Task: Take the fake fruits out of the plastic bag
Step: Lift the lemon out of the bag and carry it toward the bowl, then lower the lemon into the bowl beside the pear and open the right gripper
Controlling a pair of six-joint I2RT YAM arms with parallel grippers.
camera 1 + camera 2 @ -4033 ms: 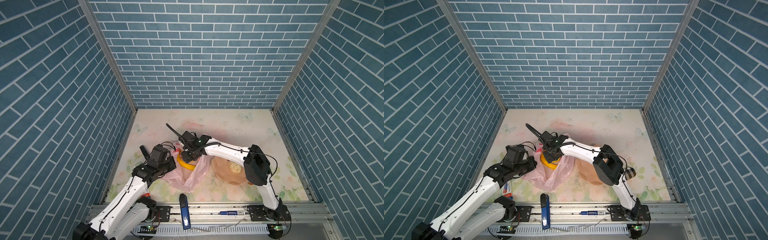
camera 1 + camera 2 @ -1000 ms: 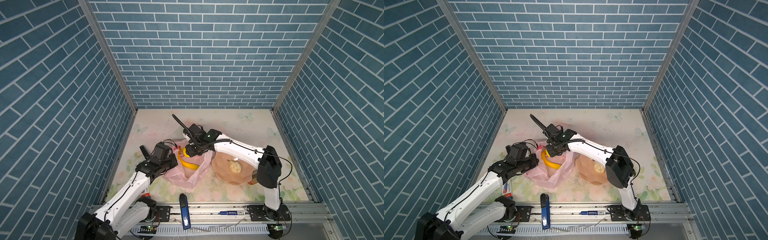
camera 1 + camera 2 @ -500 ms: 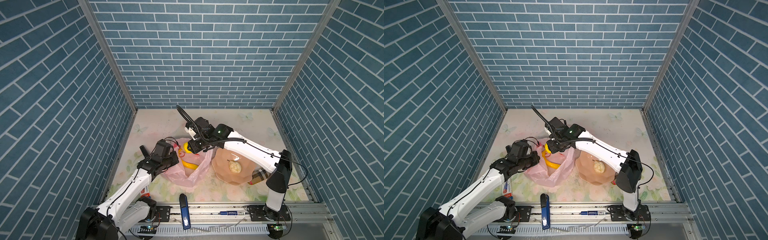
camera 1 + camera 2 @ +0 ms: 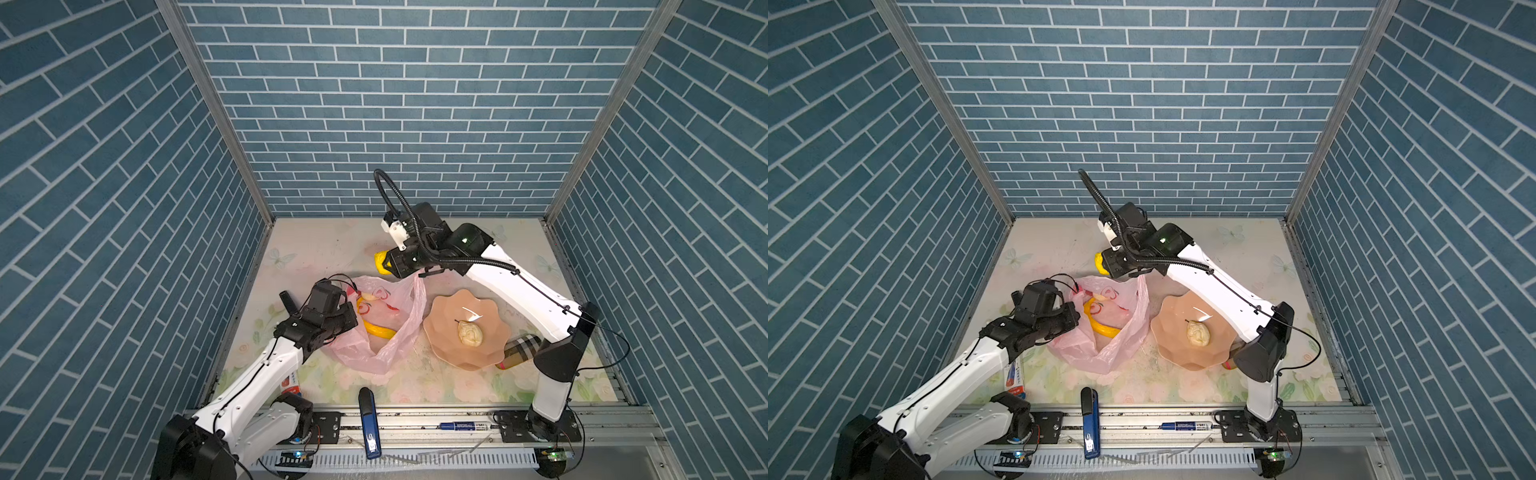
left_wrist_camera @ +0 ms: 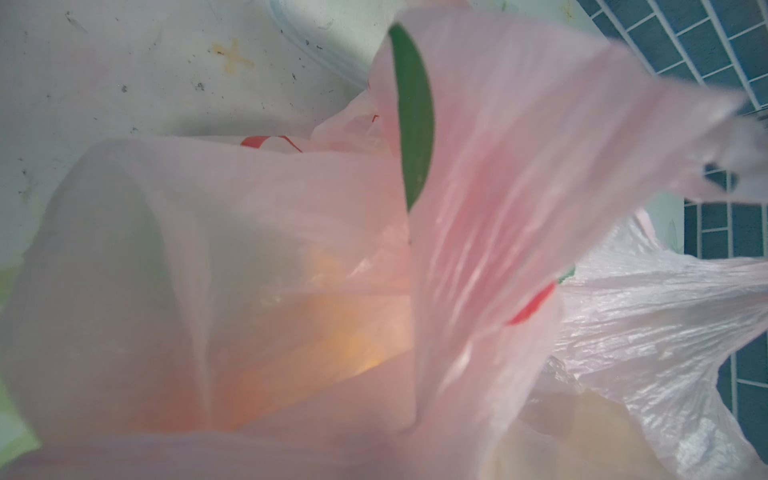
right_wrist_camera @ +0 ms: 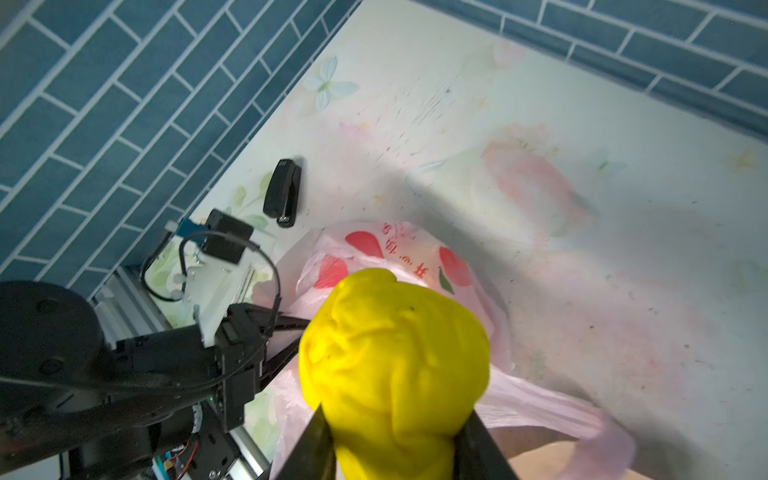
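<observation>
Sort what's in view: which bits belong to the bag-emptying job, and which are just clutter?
Job: pink bag, yellow ball, banana, cream ball, with the plate under it.
Clutter: blue stapler, black stapler, checked bottle, marker, red-and-white packet.

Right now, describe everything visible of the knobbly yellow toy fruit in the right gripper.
The knobbly yellow toy fruit is a bright, matte, lumpy ball that looks soft. The right gripper is shut on it, black fingers pressing opposite sides. It is held up off the table, apart from the thin pink plastic bag. In both top views only its yellow edge shows past the gripper.
</observation>
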